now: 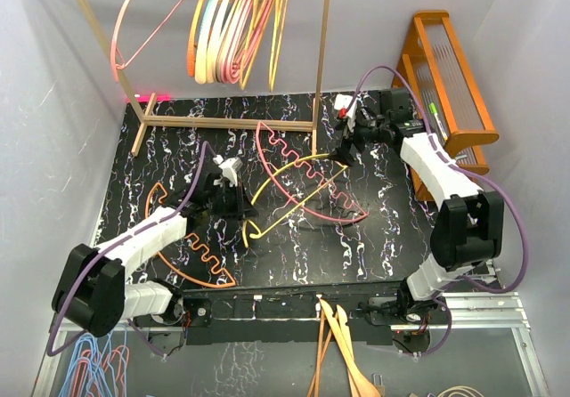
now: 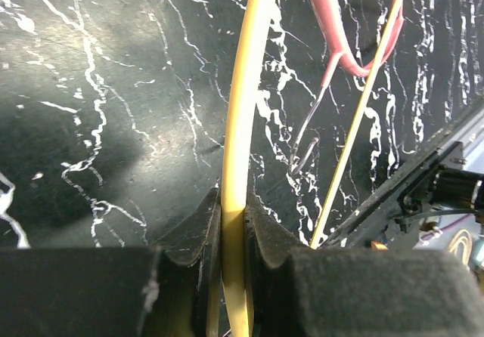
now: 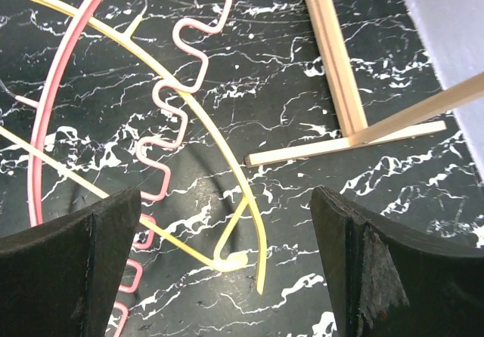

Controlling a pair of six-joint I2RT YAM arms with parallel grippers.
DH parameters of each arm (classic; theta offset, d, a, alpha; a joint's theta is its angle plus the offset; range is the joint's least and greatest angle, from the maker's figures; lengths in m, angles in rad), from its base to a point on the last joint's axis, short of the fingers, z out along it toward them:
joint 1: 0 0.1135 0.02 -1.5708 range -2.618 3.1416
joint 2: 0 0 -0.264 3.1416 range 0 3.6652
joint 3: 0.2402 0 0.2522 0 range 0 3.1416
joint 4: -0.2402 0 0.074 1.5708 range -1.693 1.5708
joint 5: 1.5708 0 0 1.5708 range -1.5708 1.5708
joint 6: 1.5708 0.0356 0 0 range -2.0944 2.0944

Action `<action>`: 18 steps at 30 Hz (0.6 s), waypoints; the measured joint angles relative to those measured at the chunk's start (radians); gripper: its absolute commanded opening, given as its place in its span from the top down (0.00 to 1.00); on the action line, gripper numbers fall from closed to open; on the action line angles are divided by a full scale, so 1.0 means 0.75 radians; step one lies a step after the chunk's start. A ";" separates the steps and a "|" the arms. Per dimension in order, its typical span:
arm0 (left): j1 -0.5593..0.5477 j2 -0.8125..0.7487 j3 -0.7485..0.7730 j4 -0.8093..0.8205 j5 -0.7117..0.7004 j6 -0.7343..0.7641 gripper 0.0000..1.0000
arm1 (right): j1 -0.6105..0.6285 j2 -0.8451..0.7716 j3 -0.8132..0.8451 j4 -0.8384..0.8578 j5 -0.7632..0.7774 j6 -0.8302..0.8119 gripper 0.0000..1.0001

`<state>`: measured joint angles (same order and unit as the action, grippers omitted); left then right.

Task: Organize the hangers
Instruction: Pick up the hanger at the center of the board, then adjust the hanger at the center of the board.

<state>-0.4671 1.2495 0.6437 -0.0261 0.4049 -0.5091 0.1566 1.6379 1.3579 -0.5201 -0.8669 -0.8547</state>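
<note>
Yellow hanger (image 2: 236, 110) gripped by left tool (image 2: 233, 220) (low).

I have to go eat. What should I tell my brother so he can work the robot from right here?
Left pincer: shut on the yellow hanger, gripping its curved rim.
Right pincer: open, holding nothing, above the yellow hanger's far end and the pink hanger.
Where things are: the pink hanger and an orange hanger lie on the table. The yellow one crosses the pink one.
Done: a bunch of hung hangers is on the wooden rack.
Left: most likely hang the yellow one, then the pink and the orange.
</note>
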 measured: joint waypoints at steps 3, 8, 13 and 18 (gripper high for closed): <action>-0.002 -0.045 0.031 -0.078 -0.062 0.042 1.00 | -0.014 -0.065 0.014 -0.020 0.005 0.027 0.01; -0.002 -0.065 0.110 -0.190 -0.133 0.115 1.00 | -0.039 -0.124 0.021 -0.234 -0.129 -0.144 0.01; -0.002 -0.070 0.126 -0.224 -0.157 0.141 1.00 | 0.004 -0.126 -0.012 -0.261 -0.225 -0.087 0.01; -0.002 -0.080 0.127 -0.237 -0.149 0.140 1.00 | 0.063 0.032 0.192 0.026 -0.323 0.331 0.01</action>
<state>-0.4686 1.1896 0.7387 -0.2035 0.2932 -0.4042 0.2035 1.6615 1.5021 -0.5003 -1.1091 -0.6067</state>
